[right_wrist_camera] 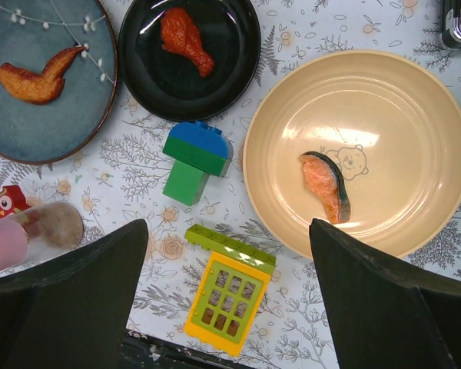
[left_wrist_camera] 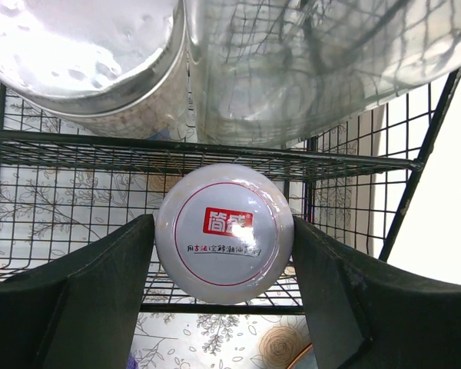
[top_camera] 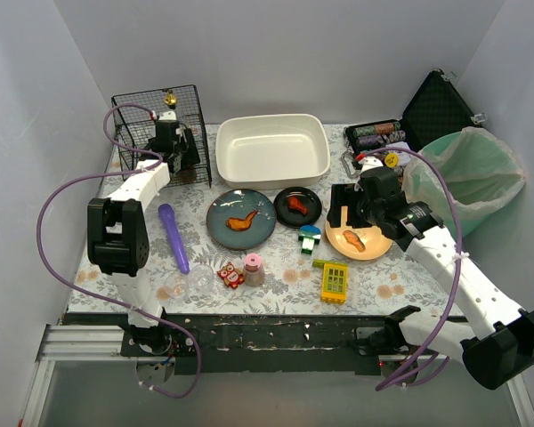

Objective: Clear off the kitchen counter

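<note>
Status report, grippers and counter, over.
Left gripper open around white jar at wire rack. Right gripper open above beige plate. Kitchen counter not cleared: blue plate, black plate, yellow block, purple brush on it.

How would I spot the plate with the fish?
Find the green-lined bin at the counter's right end. Just left of it lies a cream plate holding a salmon slice beside a bear drawing; the neighbouring plates are blue and black.

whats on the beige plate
One salmon piece lies near the middle of the beige plate, beside a printed bear. Nothing else shows on it. The right gripper hides a strip of the near rim, so that bit cannot be checked.
</note>
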Controlling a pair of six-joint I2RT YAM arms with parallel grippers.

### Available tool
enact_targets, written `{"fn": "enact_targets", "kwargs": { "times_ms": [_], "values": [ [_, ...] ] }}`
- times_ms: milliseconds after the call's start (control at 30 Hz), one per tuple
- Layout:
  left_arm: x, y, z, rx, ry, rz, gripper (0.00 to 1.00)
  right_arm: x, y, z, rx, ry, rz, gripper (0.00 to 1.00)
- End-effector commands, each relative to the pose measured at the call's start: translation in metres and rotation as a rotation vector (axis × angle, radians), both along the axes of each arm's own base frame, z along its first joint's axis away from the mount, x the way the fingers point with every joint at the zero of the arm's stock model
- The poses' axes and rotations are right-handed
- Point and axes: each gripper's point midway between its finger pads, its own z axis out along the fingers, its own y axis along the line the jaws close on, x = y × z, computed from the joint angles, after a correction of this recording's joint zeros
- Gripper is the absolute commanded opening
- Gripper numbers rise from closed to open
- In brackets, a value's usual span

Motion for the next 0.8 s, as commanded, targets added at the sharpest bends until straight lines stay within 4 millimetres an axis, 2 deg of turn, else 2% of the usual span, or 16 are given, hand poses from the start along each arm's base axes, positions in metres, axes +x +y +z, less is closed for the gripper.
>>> {"fn": "enact_targets", "kwargs": {
  "times_ms": [0,233,300,467,633,767],
  "values": [
    [0.005,-0.003,0.006,-0.015,-0.023,-0.010,0.73,0.002,-0.001,0.009,0.003,-0.037,0.000,0.95],
    [0.002,-0.003,0.010,-0.018,-0.021,-0.010,0.80,0.001,0.000,0.011,0.010,-0.037,0.004,0.95],
    [0.001,-0.002,0.018,-0.018,-0.033,-0.003,0.84,0.001,0.000,0.013,0.012,-0.041,0.005,0.95],
    [-0.009,-0.004,0.056,-0.049,-0.091,0.000,0.91,0.000,0.000,0.014,0.011,-0.043,0.008,0.95],
    [-0.039,-0.006,0.077,-0.108,-0.076,0.025,0.98,0.000,0.002,0.017,0.024,-0.042,0.012,0.95],
    [-0.081,-0.024,0.092,-0.166,-0.073,-0.011,0.98,-0.001,0.003,0.017,0.031,-0.037,0.015,0.94]
  ]
}}
